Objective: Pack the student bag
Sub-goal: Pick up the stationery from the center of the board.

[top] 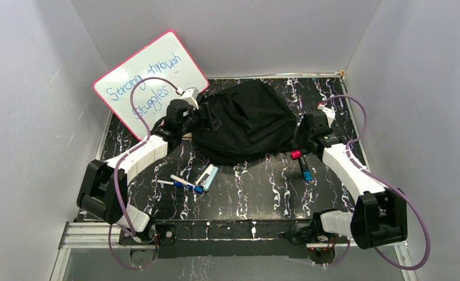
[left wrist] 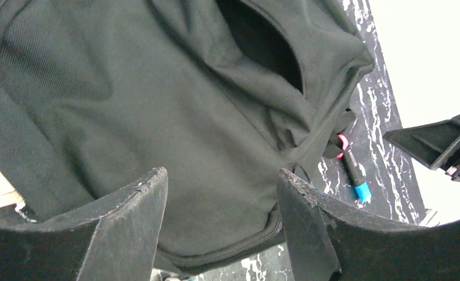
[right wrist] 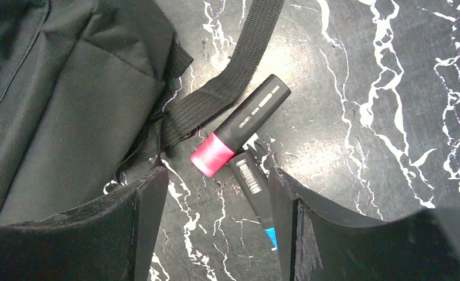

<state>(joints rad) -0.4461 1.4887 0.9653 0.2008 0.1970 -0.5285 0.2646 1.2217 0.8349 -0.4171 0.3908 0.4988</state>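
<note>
Your student bag (top: pixel 245 120) lies at the far centre of the table (top: pixel 262 196), toward 12 o'clock, its longer side running roughly 9 to 3. In the left wrist view its zipper opening (left wrist: pixel 265 44) gapes toward 1 o'clock. The inside is dark, so you cannot tell what it holds. Your left gripper (left wrist: pixel 221 225) stands wide at the bag's 9 o'clock edge, with black fabric showing between the fingers but none pinched. Your right gripper (right wrist: pixel 215 225) is spread wide too, at the bag's 4 o'clock corner. It hangs over a pink-capped marker (right wrist: pixel 242 123) crossing a blue-tipped marker (right wrist: pixel 256 187) beside a strap (right wrist: pixel 239 70).
</note>
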